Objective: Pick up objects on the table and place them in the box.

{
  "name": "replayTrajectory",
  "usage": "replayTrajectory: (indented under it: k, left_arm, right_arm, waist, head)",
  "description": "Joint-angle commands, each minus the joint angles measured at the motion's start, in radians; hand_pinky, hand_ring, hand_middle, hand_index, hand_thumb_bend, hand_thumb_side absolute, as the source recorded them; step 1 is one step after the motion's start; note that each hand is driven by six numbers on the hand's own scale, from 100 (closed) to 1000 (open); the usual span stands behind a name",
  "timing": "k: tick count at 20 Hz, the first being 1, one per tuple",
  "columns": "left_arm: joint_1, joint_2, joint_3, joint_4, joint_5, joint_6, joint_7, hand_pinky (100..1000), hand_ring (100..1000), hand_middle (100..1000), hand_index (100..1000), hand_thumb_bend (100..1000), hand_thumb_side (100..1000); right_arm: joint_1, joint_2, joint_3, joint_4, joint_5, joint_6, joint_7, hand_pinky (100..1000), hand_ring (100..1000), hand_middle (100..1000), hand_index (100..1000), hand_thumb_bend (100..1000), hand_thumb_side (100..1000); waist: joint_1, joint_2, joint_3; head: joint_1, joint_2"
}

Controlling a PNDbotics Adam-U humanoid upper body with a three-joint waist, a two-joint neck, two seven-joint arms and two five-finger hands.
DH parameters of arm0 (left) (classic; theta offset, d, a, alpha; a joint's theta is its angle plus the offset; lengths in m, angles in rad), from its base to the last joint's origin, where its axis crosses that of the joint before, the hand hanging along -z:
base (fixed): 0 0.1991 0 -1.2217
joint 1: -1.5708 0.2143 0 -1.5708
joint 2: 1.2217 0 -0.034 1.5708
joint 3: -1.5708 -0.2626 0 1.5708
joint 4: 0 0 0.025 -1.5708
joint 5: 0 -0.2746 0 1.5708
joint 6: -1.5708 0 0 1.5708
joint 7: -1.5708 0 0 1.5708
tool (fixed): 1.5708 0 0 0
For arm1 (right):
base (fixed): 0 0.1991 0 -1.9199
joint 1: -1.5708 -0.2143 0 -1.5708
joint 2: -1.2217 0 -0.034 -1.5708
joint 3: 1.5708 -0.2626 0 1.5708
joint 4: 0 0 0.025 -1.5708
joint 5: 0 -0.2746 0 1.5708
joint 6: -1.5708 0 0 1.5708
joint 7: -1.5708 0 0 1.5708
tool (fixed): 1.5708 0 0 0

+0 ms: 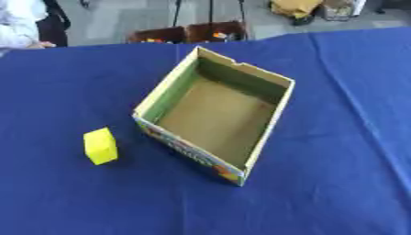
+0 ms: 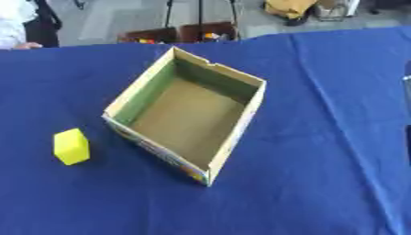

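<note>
Box [image 1: 269, 120] empty, yellow block [image 1: 100, 146] nearby – left

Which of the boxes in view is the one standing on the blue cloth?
The open cardboard box with green inner walls, right of the yellow block. The two dark boxes sit on the floor beyond the table's far edge.

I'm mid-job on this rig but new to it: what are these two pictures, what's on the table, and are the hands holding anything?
Both pictures come from one stereo camera in the robot's head, looking down at the table: its left eye and its right eye, the same moment, nearly the same view. On the blue tablecloth stands an open cardboard box, with nothing showing inside. A yellow block lies apart from it, to the box's left. Neither robot hand shows in either picture, so nothing is held. The block is not yet in the box.
</note>
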Motion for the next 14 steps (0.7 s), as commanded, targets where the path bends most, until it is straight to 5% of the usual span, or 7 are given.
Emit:
replayTrajectory:
  k: [1,14]
  left_arm:
    - [-0.017,0.109,-0.027,0.005,-0.044,0.024,-0.043,769,826,900,1000,127,1000]
    - [-0.136,0.210,-0.239,0.077,-0.226,0.116,-0.225,772,865,939,1000,362,964]
  right_arm:
    - [-0.017,-0.030,0.001,-0.017,0.011,0.000,0.006,760,765,625,809,100,504]
    - [-0.022,-0.020,0.012,-0.017,0.000,0.000,0.021,762,765,623,809,100,504]
  waist:
    - [0.015,0.000,0.000]
    - [0.020,-0.006,-0.027]
  head:
    - [0.006,-0.018]
    - [0.026,-0.037]
